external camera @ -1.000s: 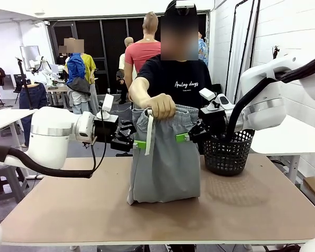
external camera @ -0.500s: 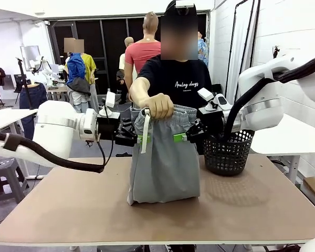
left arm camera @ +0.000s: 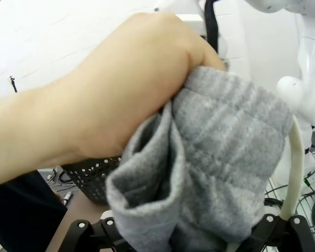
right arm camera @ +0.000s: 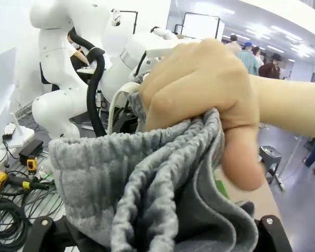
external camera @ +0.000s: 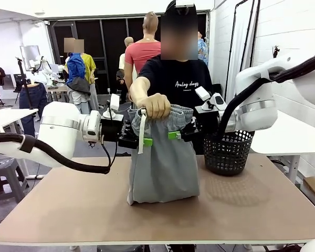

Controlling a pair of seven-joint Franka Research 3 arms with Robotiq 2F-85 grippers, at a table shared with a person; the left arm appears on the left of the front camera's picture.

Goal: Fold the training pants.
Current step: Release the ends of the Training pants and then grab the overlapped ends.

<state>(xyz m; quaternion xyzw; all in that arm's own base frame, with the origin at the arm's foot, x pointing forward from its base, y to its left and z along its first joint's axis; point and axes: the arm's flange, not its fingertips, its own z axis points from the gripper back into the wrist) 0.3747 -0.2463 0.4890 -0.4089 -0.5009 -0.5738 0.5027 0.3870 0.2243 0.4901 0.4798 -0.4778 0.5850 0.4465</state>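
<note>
A black mesh basket (external camera: 229,153) stands right of centre on the brown table (external camera: 252,210) — a grey stool (external camera: 4,170) at lower left.

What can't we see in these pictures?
- Left wrist view: the grey training pants cover the left gripper's fingertips, so you cannot tell if they touch the cloth.
- Right wrist view: the same cloth covers the right gripper's fingertips.
- Front view: the person's hand hides the middle of the waistband.
- Front view: the black basket is too dark to show what is inside.
</note>
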